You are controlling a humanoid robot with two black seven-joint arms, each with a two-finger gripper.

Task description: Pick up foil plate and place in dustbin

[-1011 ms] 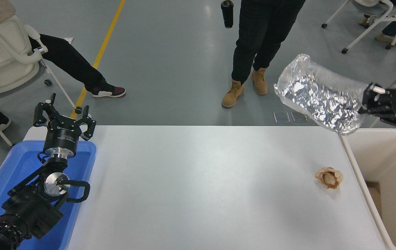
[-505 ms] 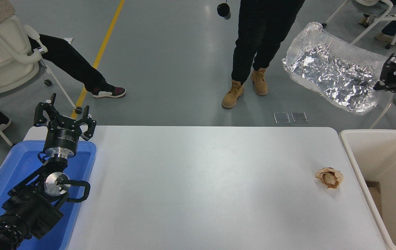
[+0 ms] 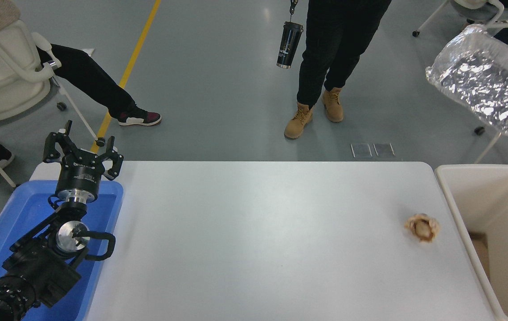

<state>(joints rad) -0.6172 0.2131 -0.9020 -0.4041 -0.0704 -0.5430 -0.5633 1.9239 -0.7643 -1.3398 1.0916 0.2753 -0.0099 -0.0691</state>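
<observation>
- Foil plate (image 3: 485,84) is high in the air at the far right, well above the bench (image 3: 258,236) and out past the far end of the dustbin (image 3: 485,209)!
- It has swung further right over the last second, tilting as it goes, and now runs off the picture's edge.
- The right arm has slipped out of view with it, so whether its fingers grip the plate I cannot tell.
- My read: the carry is overshooting; the plate must come back and down over the bin before release.
- Left gripper (image 3: 82,154) sits parked over the blue tray (image 3: 22,209), fingers spread, holding nothing.
- Paper wad (image 3: 422,227) lies on the bench near the bin.
</observation>
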